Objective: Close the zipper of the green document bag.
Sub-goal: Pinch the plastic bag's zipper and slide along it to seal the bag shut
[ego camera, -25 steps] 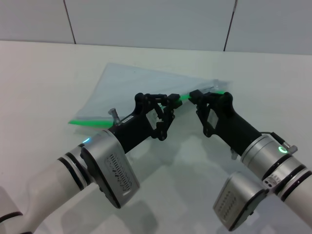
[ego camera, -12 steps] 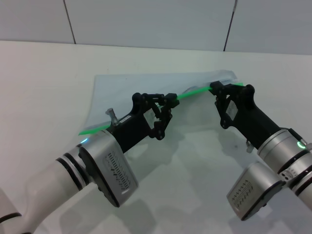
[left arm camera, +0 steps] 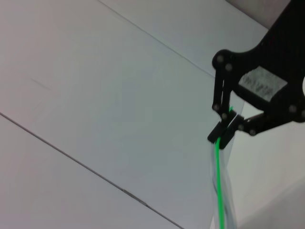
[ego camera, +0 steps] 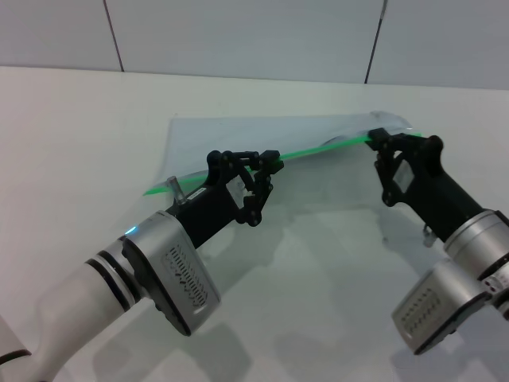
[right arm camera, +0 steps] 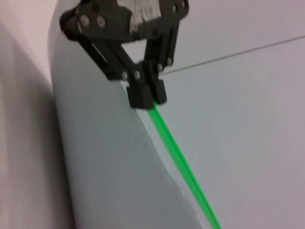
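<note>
The green document bag (ego camera: 231,137) is a translucent pale pouch held partly off the white table, with its bright green zipper (ego camera: 318,149) stretched taut between both grippers. My left gripper (ego camera: 269,161) is shut on the zipper near its middle. Farther right, my right gripper (ego camera: 375,142) is shut on the zipper at the bag's far right corner. In the left wrist view the zipper (left arm camera: 219,191) runs up into the right gripper (left arm camera: 224,132). The right wrist view has the zipper (right arm camera: 181,167) leading to the left gripper (right arm camera: 147,98), with the bag (right arm camera: 105,167) hanging beside it. I cannot make out the slider tab.
A white table (ego camera: 79,119) lies under everything, with a pale panelled wall (ego camera: 238,32) behind it. The zipper's left end (ego camera: 155,191) pokes out beside my left forearm.
My right gripper has moved to the right, away from the left gripper, pulling the zipper along. The bag has swung and straightened. The left gripper shifted slightly left.
</note>
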You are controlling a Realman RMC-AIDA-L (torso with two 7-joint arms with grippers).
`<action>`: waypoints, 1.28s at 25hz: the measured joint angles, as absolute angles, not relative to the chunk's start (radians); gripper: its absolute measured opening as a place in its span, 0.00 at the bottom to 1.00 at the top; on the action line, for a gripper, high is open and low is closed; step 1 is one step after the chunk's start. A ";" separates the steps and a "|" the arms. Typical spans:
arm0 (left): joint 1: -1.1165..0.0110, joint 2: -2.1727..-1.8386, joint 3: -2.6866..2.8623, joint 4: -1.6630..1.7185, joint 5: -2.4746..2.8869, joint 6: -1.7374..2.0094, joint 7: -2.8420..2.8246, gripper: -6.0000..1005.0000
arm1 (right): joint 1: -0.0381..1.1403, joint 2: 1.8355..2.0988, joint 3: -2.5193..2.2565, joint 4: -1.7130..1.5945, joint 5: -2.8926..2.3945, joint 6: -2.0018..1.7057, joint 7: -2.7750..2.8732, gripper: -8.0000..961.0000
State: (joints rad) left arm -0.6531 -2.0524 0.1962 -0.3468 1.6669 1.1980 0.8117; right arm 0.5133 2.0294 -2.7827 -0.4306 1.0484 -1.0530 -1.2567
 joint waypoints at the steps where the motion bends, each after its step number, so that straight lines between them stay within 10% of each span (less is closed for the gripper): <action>1: -0.652 -2.052 0.196 -0.346 1.667 1.198 0.811 0.10 | 0.511 2.029 -2.781 -0.423 1.049 -1.060 -1.250 0.02; 32: -0.589 -2.048 0.127 -0.339 1.612 1.198 0.817 0.11 | 0.477 2.026 -2.715 -0.275 1.063 -1.126 -1.112 0.02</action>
